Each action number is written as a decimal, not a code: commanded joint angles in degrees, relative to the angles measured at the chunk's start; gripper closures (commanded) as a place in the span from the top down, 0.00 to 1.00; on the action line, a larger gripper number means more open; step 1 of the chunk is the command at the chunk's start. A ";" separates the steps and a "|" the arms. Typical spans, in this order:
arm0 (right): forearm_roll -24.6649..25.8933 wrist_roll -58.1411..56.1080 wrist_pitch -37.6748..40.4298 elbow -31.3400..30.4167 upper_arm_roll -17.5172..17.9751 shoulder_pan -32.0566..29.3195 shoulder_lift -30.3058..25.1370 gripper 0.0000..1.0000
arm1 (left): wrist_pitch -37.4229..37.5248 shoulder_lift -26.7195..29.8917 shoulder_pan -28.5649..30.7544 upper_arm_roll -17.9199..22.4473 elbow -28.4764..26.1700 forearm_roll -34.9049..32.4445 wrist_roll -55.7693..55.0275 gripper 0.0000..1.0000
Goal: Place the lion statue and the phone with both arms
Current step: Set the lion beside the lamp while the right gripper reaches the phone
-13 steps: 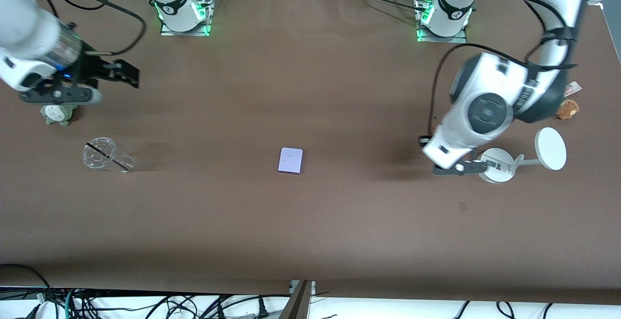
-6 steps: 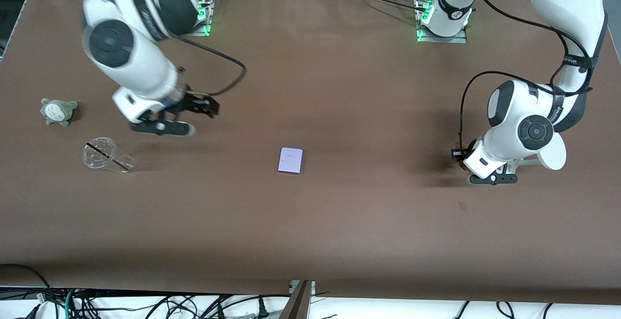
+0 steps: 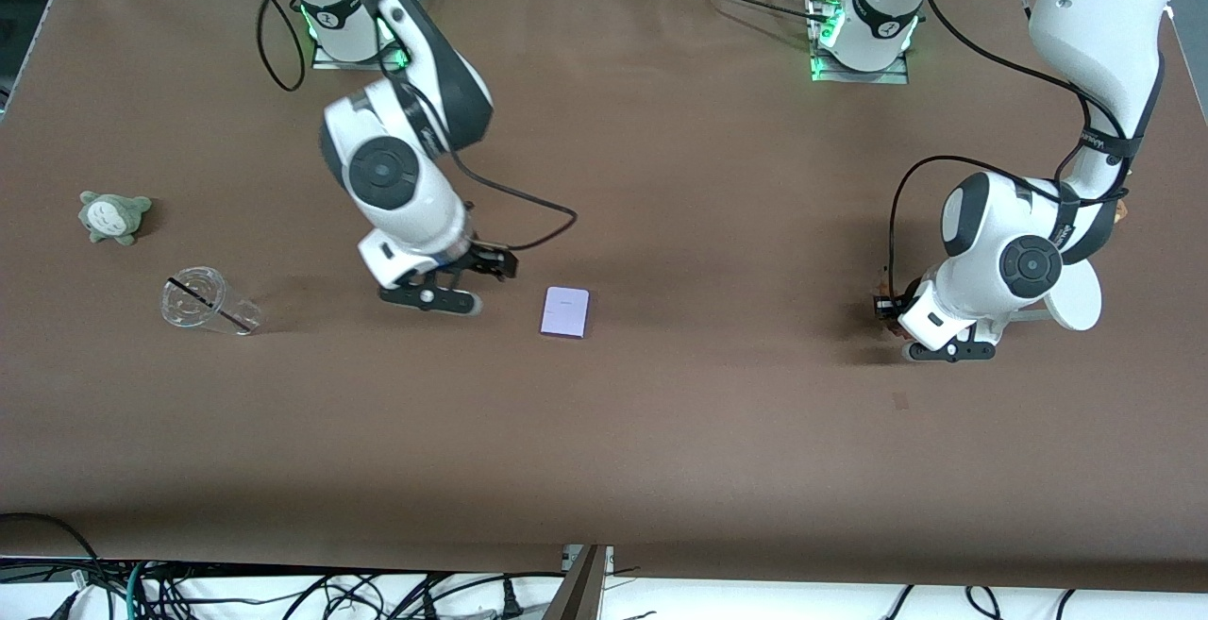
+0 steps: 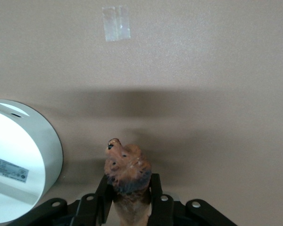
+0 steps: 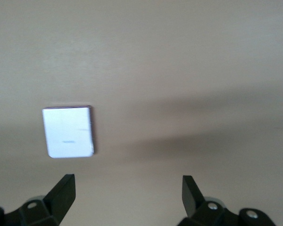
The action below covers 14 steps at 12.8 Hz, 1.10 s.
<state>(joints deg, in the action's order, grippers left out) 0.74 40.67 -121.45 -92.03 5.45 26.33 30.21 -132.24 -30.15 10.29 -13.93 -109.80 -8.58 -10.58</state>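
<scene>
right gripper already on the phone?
No: the right gripper is open over bare table, with the phone lying flat outside its fingers.

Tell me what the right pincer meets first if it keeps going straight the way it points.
Likely bare table. The right pincer is open and aimed down, and the phone lies off to one side of its line, though depth is hard to judge.

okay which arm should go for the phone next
Right, probably. The right gripper hangs open beside the phone, which lies free on the table. The left gripper is shut on the lion statue, by the white stand.
</scene>
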 commanded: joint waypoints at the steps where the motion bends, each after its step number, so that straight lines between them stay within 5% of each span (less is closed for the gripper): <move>1: 0.32 3.01 -1.42 6.93 -0.44 2.93 7.21 1.00 | -2.67 -1.75 0.52 -0.31 0.20 0.40 1.26 0.20; 2: 0.23 3.18 -1.42 8.52 -0.44 3.29 9.41 1.00 | -2.50 -1.67 0.43 -0.31 0.28 0.40 1.00 0.78; 3: 0.32 3.10 -1.85 9.66 -0.44 4.33 11.26 1.00 | -2.24 -1.58 0.34 -0.31 0.46 0.40 0.91 1.00; 7: 0.67 1.69 -8.52 10.64 -0.44 5.84 15.57 1.00 | 7.74 2.98 -0.18 -0.66 3.52 0.40 0.73 1.00; 14: 2.07 0.81 -17.33 10.73 -0.62 6.98 20.32 1.00 | 35.95 13.09 -0.71 -4.08 20.55 0.40 1.79 1.00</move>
<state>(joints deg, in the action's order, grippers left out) 1.57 41.77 -138.12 -83.13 5.39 32.57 48.74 -102.93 -18.53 9.77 -18.02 -94.59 -8.57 -10.52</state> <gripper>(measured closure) 0.000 0.000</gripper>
